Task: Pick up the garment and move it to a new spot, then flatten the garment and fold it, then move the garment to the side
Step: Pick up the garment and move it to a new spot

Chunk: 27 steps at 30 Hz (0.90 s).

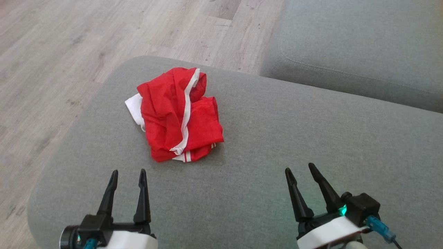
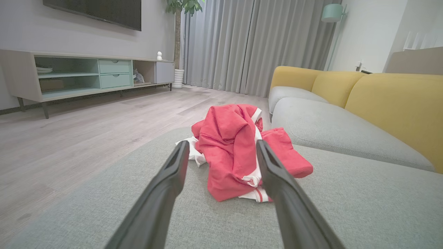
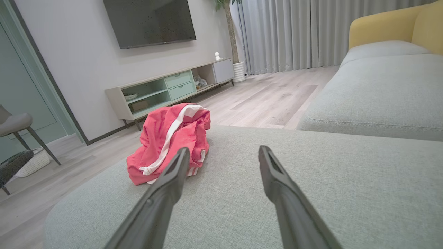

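Short of garment (image 1: 178,114): both jaws wide, empty.

The garment (image 1: 178,116) lies on the cushion (image 1: 270,145), ahead of the left claw (image 1: 128,171).

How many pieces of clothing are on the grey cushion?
1: a crumpled red garment with white trim, left of centre on the grey fabric cushion; folds may hide more.

The red and white garment (image 1: 178,116) lies crumpled, so what kind of clothing it is cannot be told. In the left wrist view one of the fingers (image 2: 277,176) covers its near right edge. The television (image 2: 100,12) is cut off by the top edge, the chair (image 3: 15,123) by the left. The small white thing (image 2: 159,55) on the cabinet (image 2: 114,66) is too small to name.
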{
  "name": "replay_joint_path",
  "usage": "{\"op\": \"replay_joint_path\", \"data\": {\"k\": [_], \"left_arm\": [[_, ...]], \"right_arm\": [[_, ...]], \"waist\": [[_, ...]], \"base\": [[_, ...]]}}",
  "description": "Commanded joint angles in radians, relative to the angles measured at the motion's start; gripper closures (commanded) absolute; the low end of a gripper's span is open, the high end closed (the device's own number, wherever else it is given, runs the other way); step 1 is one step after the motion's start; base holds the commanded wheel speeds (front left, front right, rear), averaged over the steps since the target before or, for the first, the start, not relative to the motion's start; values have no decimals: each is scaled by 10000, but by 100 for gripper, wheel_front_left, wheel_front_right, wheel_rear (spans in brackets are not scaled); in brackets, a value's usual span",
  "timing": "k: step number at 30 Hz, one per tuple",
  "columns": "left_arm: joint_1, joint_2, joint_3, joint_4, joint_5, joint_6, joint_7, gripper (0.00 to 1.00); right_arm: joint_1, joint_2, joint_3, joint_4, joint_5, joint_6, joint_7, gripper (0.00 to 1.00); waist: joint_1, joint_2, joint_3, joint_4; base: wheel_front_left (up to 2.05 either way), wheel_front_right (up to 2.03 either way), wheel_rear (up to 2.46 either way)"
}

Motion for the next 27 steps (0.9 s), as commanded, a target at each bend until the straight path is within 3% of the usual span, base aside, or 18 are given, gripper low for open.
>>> {"op": "replay_joint_path", "data": {"k": [1, 5, 9, 15, 22, 27], "left_arm": [[-263, -33, 325, -388, -29, -1, -93, 0], [-391, -31, 330, -344, 37, -103, -93, 0], [-1183, 197, 170, 52, 139, -506, -80, 0], [-4016, 1144, -567, 1302, 44, -1042, 1405, 0], [-6144, 1990, -931, 3274, -374, -1115, 3171, 0], [-6743, 2335, -978, 4415, -358, -1101, 3605, 0]], "right_arm": [[-315, -83, 244, -307, 52, -7, -111, 0], [-418, -83, 331, -309, 13, -7, -111, 0], [-601, -83, 243, -337, -75, -7, -111, 0], [-1125, -83, -2, -390, -284, -7, -111, 0], [-1603, -83, -131, -413, -332, -7, -111, 0], [-1776, -83, -154, -420, -327, -7, -111, 0]], "waist": [[1, -1, 25, 12], [1, -1, 238, -110], [1, -1, 718, -427], [1, -1, 1731, -1156], [1, -1, 2448, -1885], [1, -1, 2643, -2242]], "base": [[0, 0, 0], [0, 0, 0], [0, 0, 0], [0, 0, 0], [0, 0, 0], [0, 0, 0]]}}
